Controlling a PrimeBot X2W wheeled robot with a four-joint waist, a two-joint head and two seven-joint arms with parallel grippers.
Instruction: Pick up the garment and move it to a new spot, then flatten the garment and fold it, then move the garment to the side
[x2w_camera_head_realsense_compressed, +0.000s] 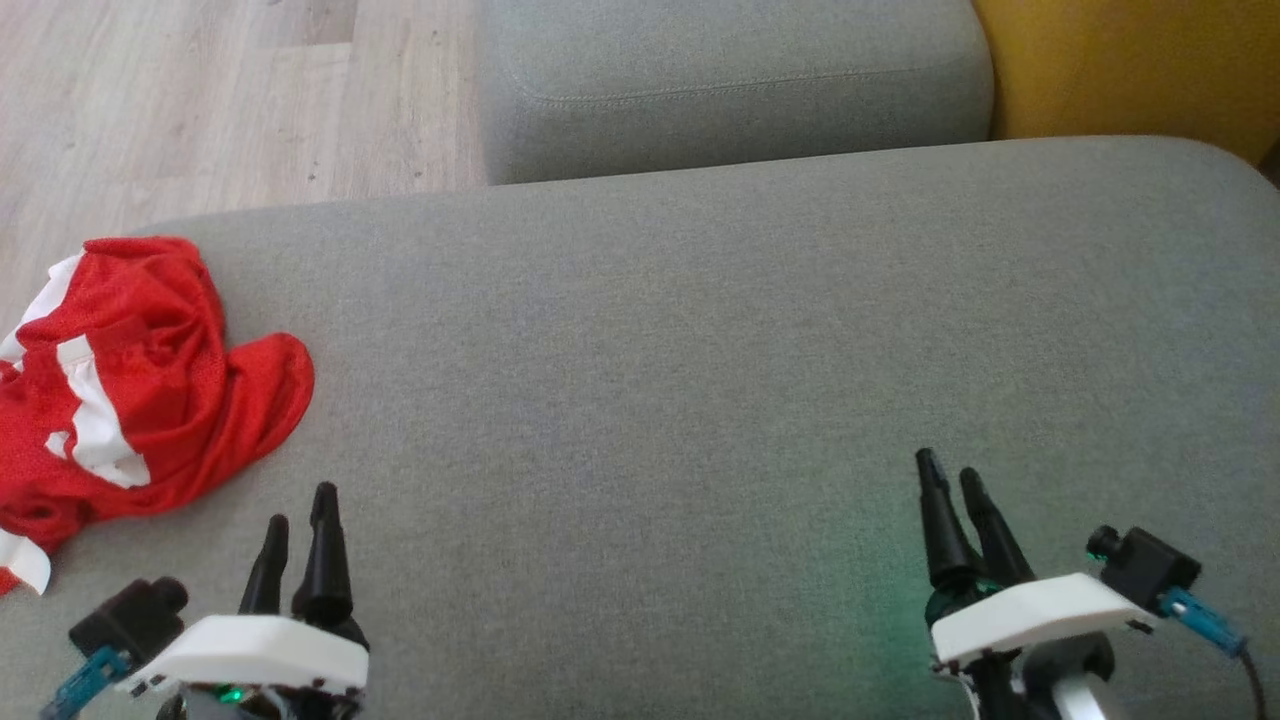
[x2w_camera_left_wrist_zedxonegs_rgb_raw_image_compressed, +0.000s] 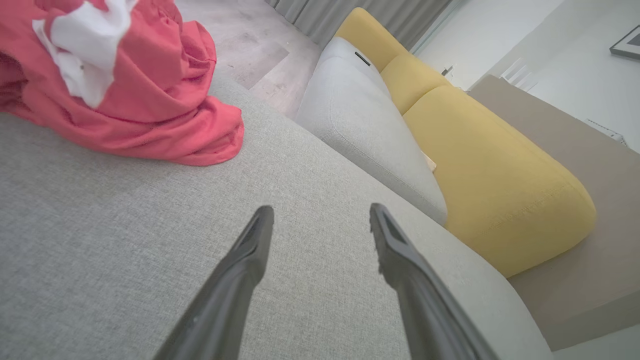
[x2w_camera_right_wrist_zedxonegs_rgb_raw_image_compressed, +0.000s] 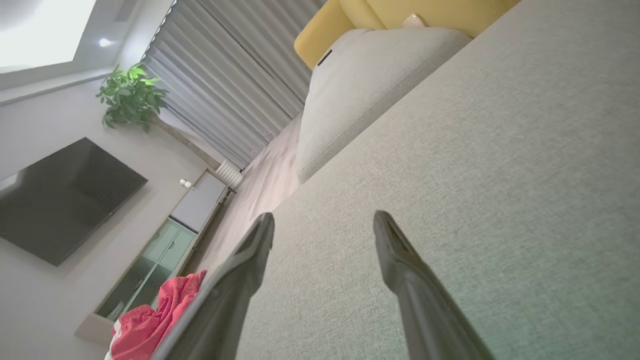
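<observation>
Garment (x2w_camera_head_realsense_compressed: 130, 390), red mesh with white stripes, lies crumpled at the left edge of the grey sofa cushion (x2w_camera_head_realsense_compressed: 700, 350). Left gripper (x2w_camera_head_realsense_compressed: 301, 505) sits over the near edge, left side, close to the garment but not touching; jaws released, nothing held. Right gripper (x2w_camera_head_realsense_compressed: 948, 467) sits over the near edge, right side, well apart from the garment; jaws also released.

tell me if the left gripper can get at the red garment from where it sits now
Probably yes. The left gripper is open, and the red garment lies crumpled on the grey cushion just ahead and to its left, with bare fabric between them.
</observation>
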